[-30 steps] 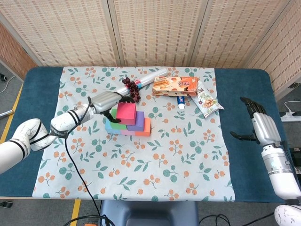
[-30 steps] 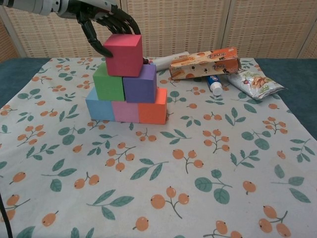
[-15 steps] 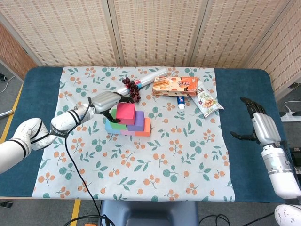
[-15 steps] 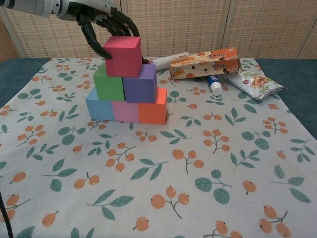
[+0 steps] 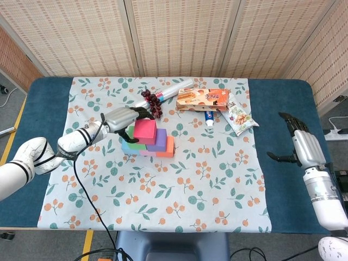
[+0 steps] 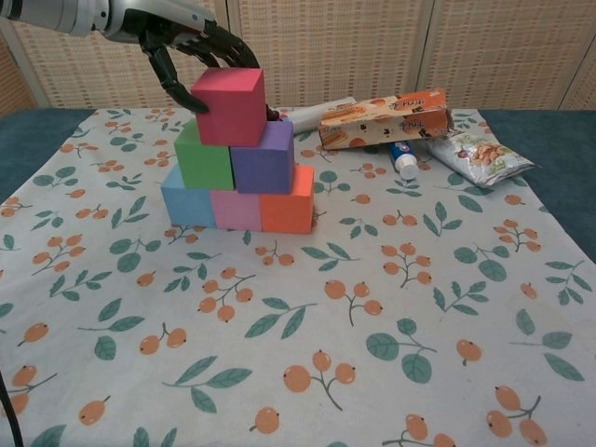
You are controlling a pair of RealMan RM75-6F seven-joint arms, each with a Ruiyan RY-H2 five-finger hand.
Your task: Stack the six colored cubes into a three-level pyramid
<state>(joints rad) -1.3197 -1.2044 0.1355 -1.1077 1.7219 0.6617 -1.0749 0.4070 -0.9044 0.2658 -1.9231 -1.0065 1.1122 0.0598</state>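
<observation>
A three-level pyramid of cubes stands on the floral cloth, left of centre. Its bottom row is a blue cube [image 6: 186, 205], a pink cube [image 6: 236, 209] and an orange cube [image 6: 289, 203]. Above them sit a green cube [image 6: 205, 156] and a purple cube [image 6: 264, 158]. The red cube [image 6: 231, 104] [image 5: 145, 130] rests on top. My left hand [image 6: 177, 37] [image 5: 122, 117] grips the red cube from the upper left, thumb on its left face and fingers curled over its back edge. My right hand [image 5: 302, 144] rests open at the table's far right, out of the chest view.
Behind the pyramid lie dark grapes [image 5: 153, 100], a white roll [image 6: 317, 114], a biscuit box [image 6: 384, 116], a toothpaste tube [image 6: 402, 160] and a snack bag [image 6: 480, 154]. A black cable [image 5: 81, 179] trails from the left arm across the cloth's left front.
My left hand and wrist have shifted slightly to the left while its fingers stay around the red cube. The red cube has also shifted slightly left; the other cubes and the right hand have not moved.
</observation>
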